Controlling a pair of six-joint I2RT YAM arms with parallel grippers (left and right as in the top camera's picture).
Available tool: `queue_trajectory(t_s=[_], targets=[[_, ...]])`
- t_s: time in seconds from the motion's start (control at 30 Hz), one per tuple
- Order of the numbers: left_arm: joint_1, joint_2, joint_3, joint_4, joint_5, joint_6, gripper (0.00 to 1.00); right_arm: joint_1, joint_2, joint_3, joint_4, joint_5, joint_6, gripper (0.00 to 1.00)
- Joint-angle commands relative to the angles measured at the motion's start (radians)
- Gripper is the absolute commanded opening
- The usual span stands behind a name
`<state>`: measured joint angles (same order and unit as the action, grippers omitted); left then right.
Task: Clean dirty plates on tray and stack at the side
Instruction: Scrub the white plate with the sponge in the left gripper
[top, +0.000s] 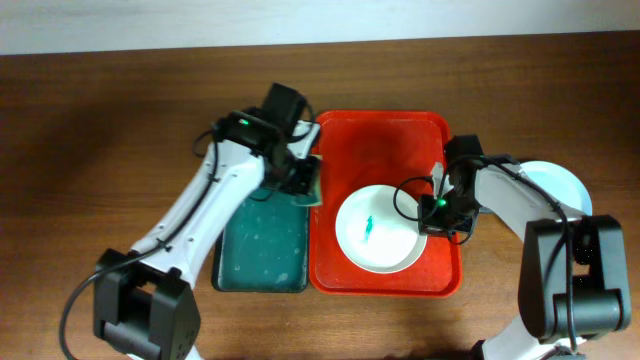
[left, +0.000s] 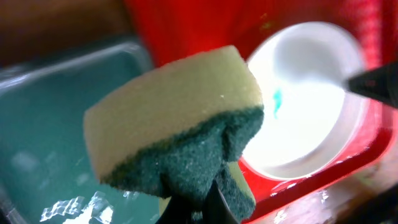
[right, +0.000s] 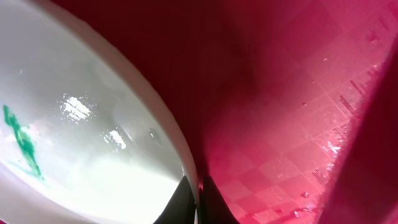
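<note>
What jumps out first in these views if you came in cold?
The bright red tray at centre, holding a white plate with a teal smear. Left of it, the left jaws hold a yellow-and-green sponge at the teal basin's corner, while the right jaws pinch the plate's right rim.

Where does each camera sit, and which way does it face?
Overhead: above the table, facing down on the tray, basin, left gripper and right gripper.
Left wrist: on the left arm, looking past the gripped sponge toward the plate; its fingers show at the bottom.
Right wrist: low over the tray, looking along the plate's rim; its fingertips show.
Shared: all three show the plate's teal smear.
</note>
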<state>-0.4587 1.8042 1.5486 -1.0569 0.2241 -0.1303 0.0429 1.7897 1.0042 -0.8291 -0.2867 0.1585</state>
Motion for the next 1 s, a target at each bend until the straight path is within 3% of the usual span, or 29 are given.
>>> queue_trajectory(t_s=[0.0,0.27,0.47,0.53,0.67,0.73,0.87,0.93,0.97], targets=[[-0.108,0.011,0.003,0.081,0.053,-0.032,0.0,0.003,0.024,-0.06,0.04,0.047,0.025,0.04],[-0.294,0.229,0.003,0.186,0.072,-0.106,0.0,0.003,0.023,-0.06,0.04,0.047,0.025,0.05],[-0.309,0.383,0.003,0.2,0.068,-0.172,0.0,0.003,0.023,-0.06,0.04,0.047,0.025,0.04],[-0.304,0.405,0.003,0.182,-0.027,-0.172,0.0,0.003,0.023,-0.06,0.039,0.047,0.025,0.04],[-0.285,0.404,0.016,0.119,-0.364,-0.172,0.0,0.003,0.023,-0.06,0.034,0.047,0.025,0.04],[-0.264,0.404,0.016,0.105,-0.432,-0.172,0.0,0.003,0.023,-0.06,0.034,0.047,0.025,0.05],[-0.208,0.404,0.016,0.105,-0.417,-0.197,0.0,0.003,0.023,-0.06,0.034,0.047,0.025,0.04],[-0.193,0.404,0.016,0.128,-0.287,-0.207,0.0,0.003,0.023,-0.06,0.034,0.048,0.025,0.04],[-0.193,0.404,0.016,0.158,-0.153,-0.206,0.0,0.003,0.023,-0.06,0.034,0.048,0.025,0.04]])
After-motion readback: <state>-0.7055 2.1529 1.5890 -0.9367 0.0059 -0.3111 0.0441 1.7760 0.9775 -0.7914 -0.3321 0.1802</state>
